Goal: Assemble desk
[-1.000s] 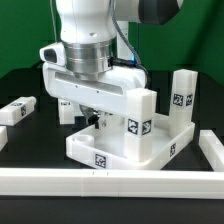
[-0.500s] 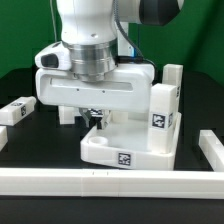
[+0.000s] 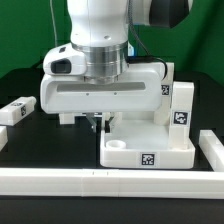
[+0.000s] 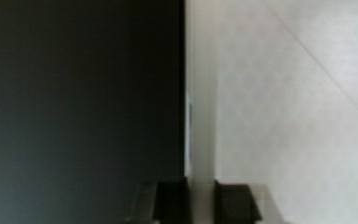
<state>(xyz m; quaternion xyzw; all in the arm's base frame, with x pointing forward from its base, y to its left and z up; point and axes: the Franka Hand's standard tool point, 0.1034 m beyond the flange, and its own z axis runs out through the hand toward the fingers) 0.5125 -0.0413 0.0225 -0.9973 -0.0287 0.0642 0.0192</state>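
**newbie_k:** Where was the desk tabletop [image 3: 150,148] sitting then?

**pandafan:** Flat on the table [image 3: 30,148], just behind the front border rail [image 3: 100,181], with two legs [image 3: 182,100] upright at its near and far corners on the exterior view's right. The gripper [image 3: 97,122] was clamped shut on its thin rim. Looked like the positioning step to me. Next it'd need to let go and fetch the loose leg [image 3: 17,110].

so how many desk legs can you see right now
3: a flat leg at the exterior view's left, a tagged upright leg by the slab at that view's right, another leg behind that; the arm may hide more.
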